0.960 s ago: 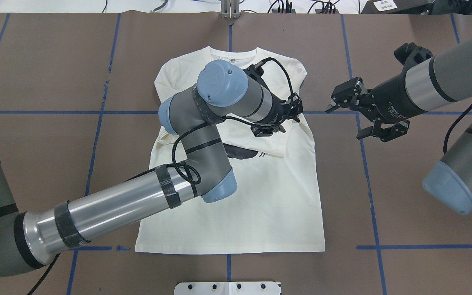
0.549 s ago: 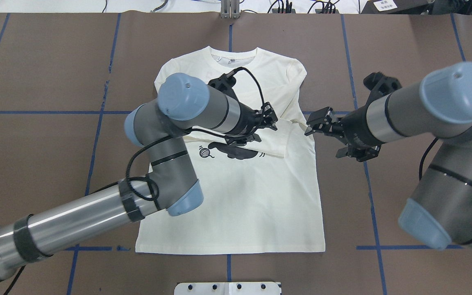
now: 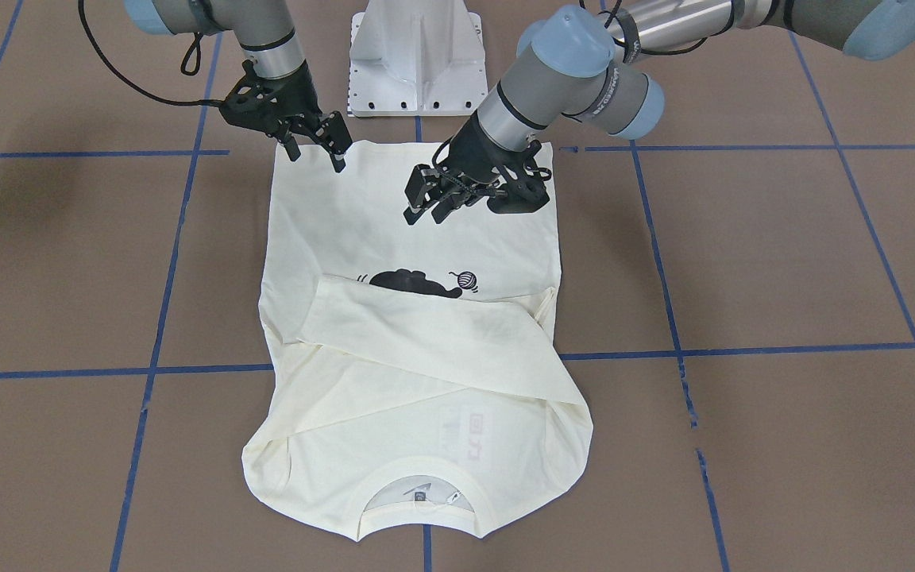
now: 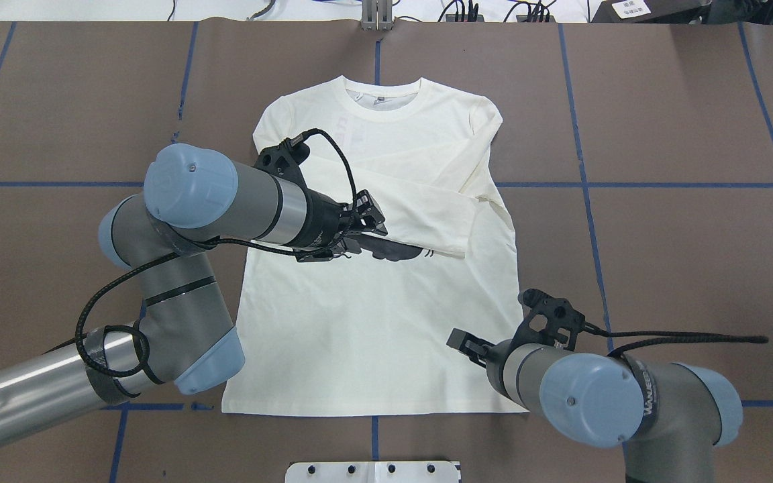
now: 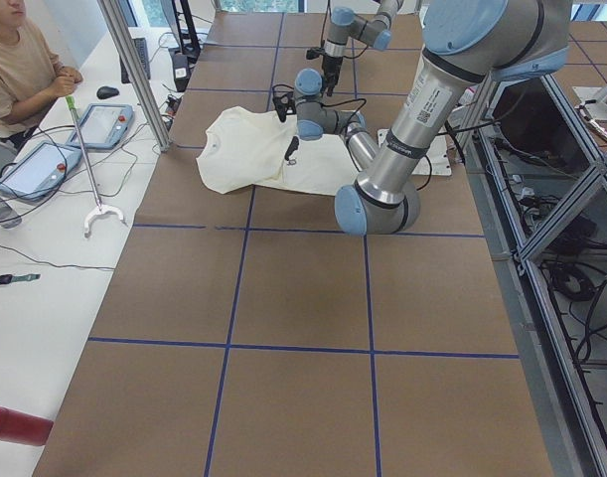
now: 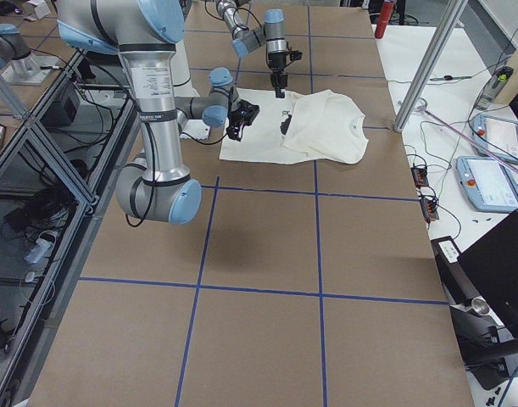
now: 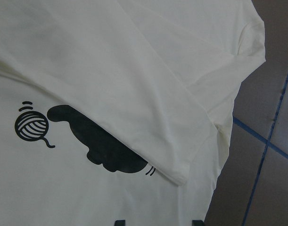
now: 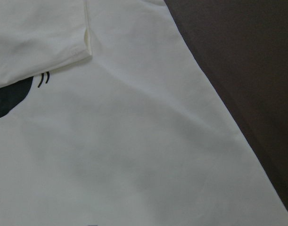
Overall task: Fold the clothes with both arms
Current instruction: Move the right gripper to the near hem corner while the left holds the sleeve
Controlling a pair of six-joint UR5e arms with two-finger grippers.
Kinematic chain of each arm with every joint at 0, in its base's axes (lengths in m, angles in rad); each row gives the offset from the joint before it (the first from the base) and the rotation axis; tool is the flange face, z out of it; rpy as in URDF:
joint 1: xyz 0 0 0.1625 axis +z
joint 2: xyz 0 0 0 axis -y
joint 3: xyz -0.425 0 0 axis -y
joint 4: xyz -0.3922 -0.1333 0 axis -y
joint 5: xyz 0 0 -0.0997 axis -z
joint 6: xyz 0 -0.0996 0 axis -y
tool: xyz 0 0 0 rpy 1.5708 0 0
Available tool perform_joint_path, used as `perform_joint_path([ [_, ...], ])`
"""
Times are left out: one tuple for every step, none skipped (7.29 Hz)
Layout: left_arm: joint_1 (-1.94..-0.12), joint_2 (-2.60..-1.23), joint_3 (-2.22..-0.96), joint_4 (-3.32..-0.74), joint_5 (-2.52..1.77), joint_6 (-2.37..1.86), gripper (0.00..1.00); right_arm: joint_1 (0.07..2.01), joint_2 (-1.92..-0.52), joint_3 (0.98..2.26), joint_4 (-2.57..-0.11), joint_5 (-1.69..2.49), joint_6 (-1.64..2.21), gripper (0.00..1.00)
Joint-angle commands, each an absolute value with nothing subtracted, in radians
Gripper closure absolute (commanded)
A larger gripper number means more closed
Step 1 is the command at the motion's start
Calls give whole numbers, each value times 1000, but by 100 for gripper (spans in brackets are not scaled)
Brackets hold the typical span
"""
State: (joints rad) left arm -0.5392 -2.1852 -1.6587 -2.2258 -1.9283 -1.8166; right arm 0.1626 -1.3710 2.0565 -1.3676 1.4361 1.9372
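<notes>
The cream T-shirt (image 4: 373,322) lies flat on the tabletop (image 4: 682,255), neck away from me, both sleeves crossed over the chest. My left gripper (image 4: 358,235) hovers over the cat print (image 4: 396,251), jaws apart, nothing held. My right gripper (image 3: 316,159) hangs spread and empty at the hem corner. Here's the danger: pinch only the top layer at the hem and the back stays down, so the fold goes crooked. Brush the sleeve cuff (image 4: 453,241) with my left and the sleeve drags loose. Lift unevenly and everything skews.
</notes>
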Motion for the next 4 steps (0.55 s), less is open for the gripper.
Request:
perform_joint_path([
  [-535, -2178, -1661, -2221, -1925, -1812, 42, 117, -1414, 2060, -1387, 1396, 1982, 8],
  [-534, -2172, -1660, -2223, -1925, -1810, 42, 104, -1416, 2069, -1390, 1399, 2008, 8],
  [-531, -2171, -1658, -2223, -1925, -1812, 42, 98, -1433, 2091, -1408, 1399, 2009, 10],
  [-529, -2169, -1655, -2223, -1925, -1810, 41, 83, -1462, 2120, -1436, 1405, 2016, 11],
])
